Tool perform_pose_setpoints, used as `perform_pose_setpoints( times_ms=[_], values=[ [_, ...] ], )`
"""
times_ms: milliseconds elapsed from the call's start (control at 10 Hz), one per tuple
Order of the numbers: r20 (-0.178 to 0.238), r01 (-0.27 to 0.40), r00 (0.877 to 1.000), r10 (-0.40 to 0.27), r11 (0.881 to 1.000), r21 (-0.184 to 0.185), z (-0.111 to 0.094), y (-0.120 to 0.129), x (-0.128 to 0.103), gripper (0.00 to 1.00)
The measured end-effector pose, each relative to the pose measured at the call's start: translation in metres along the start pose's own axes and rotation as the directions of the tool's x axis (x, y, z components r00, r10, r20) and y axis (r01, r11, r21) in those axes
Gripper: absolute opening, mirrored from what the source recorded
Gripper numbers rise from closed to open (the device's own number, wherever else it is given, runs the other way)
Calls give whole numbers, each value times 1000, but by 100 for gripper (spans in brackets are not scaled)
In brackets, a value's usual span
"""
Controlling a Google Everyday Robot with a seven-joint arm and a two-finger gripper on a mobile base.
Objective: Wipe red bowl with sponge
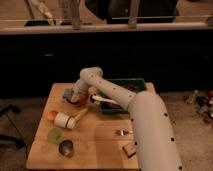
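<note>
Nearest the camera, the robot's white arm (pixel 150 130) is filling the five o'clock corner of the wooden table (pixel 100 150). A brownish block with a dark top (pixel 129 150) is lying just at its nine o'clock side. A metal cup (pixel 66 147) is standing toward seven o'clock on the table, and a light green cup (pixel 54 134) is sitting just at its eleven o'clock. A fork (pixel 122 132) is lying close beside the arm.

Farther in, a white roller-like tool with a wooden handle (pixel 67 120) is lying at nine o'clock on the table, with a small orange ball (pixel 52 115) touching its ten o'clock end.

Beyond these, the gripper (pixel 76 95) is hanging down from the bent elbow directly over the red bowl (pixel 82 100), which is sitting at eleven o'clock on the table. I cannot tell whether the gripper is gripping anything. The sponge (pixel 67 93) is showing at the gripper's nine o'clock, right against it.

A green bin (pixel 131 82) is sitting at the bowl's three o'clock, along the table's far edge.
</note>
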Motion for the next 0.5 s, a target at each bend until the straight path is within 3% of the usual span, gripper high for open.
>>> perform_pose_setpoints(
  times_ms=[500],
  values=[
    [-38, -69, 997, 71, 997, 45, -9, -23, 24, 0]
  ],
)
